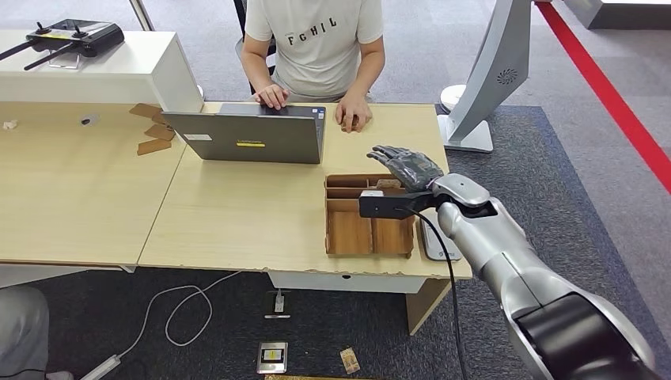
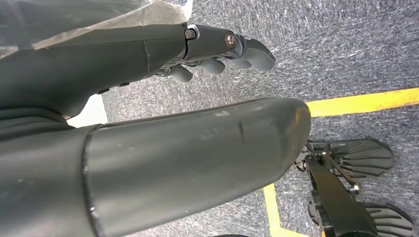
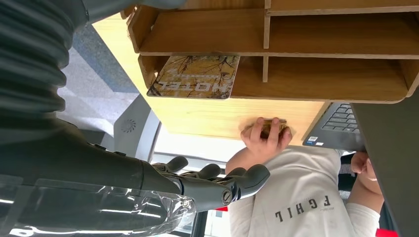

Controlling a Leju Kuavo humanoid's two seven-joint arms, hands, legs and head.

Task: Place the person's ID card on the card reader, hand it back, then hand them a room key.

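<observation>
Head view: the robot's right arm reaches in from the near right, and its right hand point(image 1: 407, 168) hovers over the far right corner of the wooden organiser tray point(image 1: 348, 236).
Right hand: fingers spread and gently curved, holding nothing; the right wrist view shows the same hand point(image 3: 217, 183) with loose fingers and nothing between them.
Left hand: in the left wrist view the left hand point(image 2: 217, 49) hangs above grey carpet with fingers open and slightly curved, holding nothing.
Room key: a card printed "HOTEL" point(image 3: 195, 76) lies in a corner compartment of the tray, leaning partly over the compartment's edge, well apart from the right hand's fingers.
ID card: a small card point(image 3: 269, 127) sits under the person's hand point(image 3: 266, 136) on the tabletop beyond the tray; in the head view that hand point(image 1: 354, 115) is cupped just right of the laptop point(image 1: 253, 136).
Card reader: a flat grey device point(image 1: 437, 241) lies on the tabletop point(image 1: 237, 214) just right of the tray, partly hidden by the right arm.
Person: seated at the far side in a light shirt, other hand on the laptop's keyboard.
Floor: a metal floor box, a small card-like piece and a white cable point(image 1: 170, 313) lie on the carpet near the desk.
</observation>
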